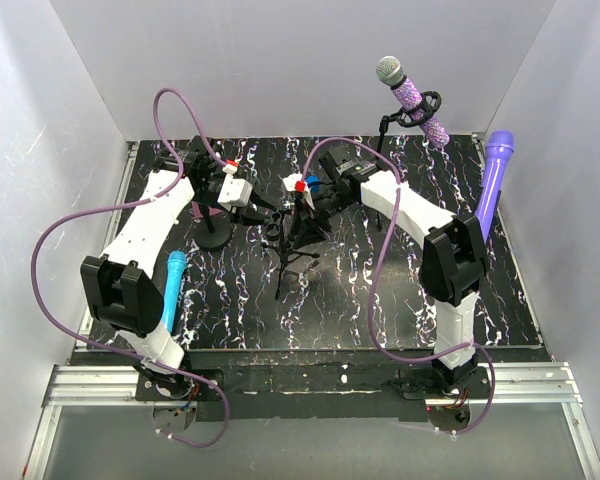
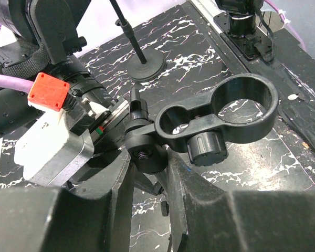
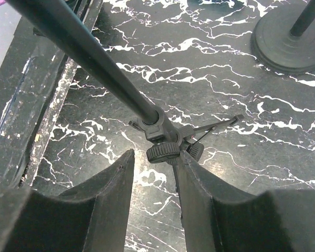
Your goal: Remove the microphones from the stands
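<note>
"Microphone [image 1: 173, 290] location?"
"Blue microphone lies on the surface [image 1: 380, 300] beside the left arm [image 1: 140, 240]; the clip [image 2: 205, 123] on the middle stand [image 1: 290, 245] is empty. Removal appears done."
"Jaws?"
"Left gripper [image 2: 147, 173] jaws closed on that clip; right gripper [image 3: 155, 157] jaws open, straddling the stand's lower hub."

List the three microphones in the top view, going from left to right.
Blue microphone → glittery microphone, held in a stand → purple microphone.
</note>
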### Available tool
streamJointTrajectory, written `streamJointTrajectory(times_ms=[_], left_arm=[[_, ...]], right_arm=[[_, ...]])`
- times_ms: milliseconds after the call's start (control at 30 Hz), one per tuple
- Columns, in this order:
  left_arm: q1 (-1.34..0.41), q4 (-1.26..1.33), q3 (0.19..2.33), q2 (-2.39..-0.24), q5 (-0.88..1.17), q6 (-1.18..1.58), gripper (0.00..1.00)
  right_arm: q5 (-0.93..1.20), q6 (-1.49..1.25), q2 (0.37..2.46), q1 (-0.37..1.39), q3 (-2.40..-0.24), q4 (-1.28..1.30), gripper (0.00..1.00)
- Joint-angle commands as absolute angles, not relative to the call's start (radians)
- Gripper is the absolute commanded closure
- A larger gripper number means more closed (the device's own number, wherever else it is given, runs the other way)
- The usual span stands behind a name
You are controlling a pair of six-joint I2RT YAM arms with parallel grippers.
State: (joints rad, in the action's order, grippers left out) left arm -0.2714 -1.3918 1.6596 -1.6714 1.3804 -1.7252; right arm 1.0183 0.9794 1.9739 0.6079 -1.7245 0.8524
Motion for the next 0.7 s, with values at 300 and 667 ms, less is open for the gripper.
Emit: streamJointTrajectory(times_ms=[300,667], left_arm=[[-0.268,-1.569,1.710,-1.697,1.302,-1.821,1.00],[-0.261,-1.403,1.701,-1.683,1.307,-1.642,1.00]], right_arm=[[1.109,0.904,1.993,0.611,-1.753,0.822,0.58],[1.129,0.977,1.983,0.611,-1.784,0.928,0.88]])
